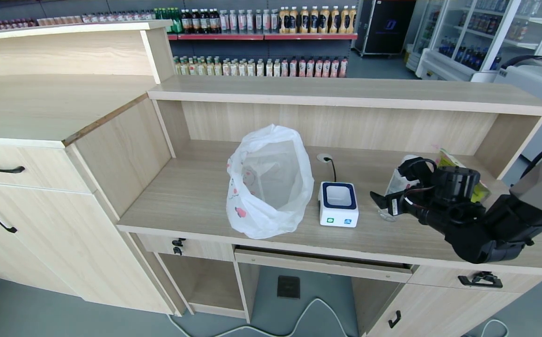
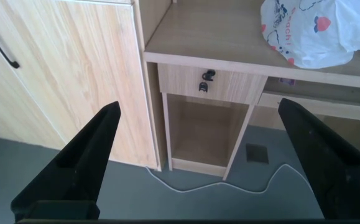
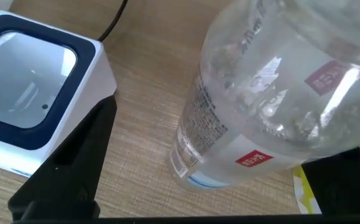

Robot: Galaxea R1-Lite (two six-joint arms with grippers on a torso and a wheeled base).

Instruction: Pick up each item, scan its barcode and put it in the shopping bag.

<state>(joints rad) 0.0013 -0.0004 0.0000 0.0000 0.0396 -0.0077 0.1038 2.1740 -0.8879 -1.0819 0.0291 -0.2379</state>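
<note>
0 items bagged so far?
— Seems so: the bag looks empty. The bottle stands on the tabletop beside the scanner, unscanned, with the right tool open around it, not gripping.
— And the rest?
— A packet waits behind; the left tool hangs open, empty.

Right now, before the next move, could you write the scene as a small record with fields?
shopping bag: white, open, on the counter
scanner: beside the bag, to the robot's right of it
right gripper: open, around the clear bottle
left gripper: open, empty, facing the counter front
other: yellow-green packet behind the right arm
</note>
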